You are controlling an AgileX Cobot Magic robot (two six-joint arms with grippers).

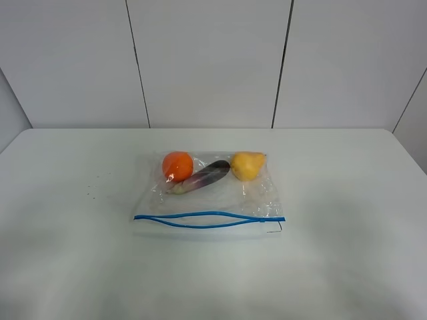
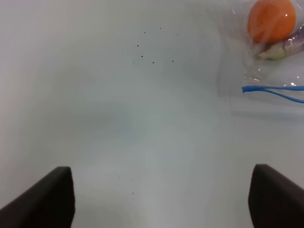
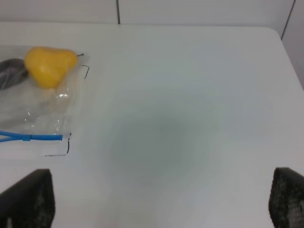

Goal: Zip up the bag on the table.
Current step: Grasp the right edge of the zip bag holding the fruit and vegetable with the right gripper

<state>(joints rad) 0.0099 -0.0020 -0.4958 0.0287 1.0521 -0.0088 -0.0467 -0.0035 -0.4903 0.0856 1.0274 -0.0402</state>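
Centrally on the table (image 1: 347, 253) lies the bag (image 1: 213, 197), its blue zip strip (image 1: 207, 220) gaping along the edge nearest the high camera. The left gripper (image 2: 161, 190) is poised over bare table off the bag's orange (image 2: 271, 20) end, and the right gripper (image 3: 156, 194) off its pear (image 3: 47, 65) end. Both are clear of the bag, fingers spread wide and holding nothing.

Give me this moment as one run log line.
bag flat on table | zip open | left hand open, off bag | right hand open, off bag
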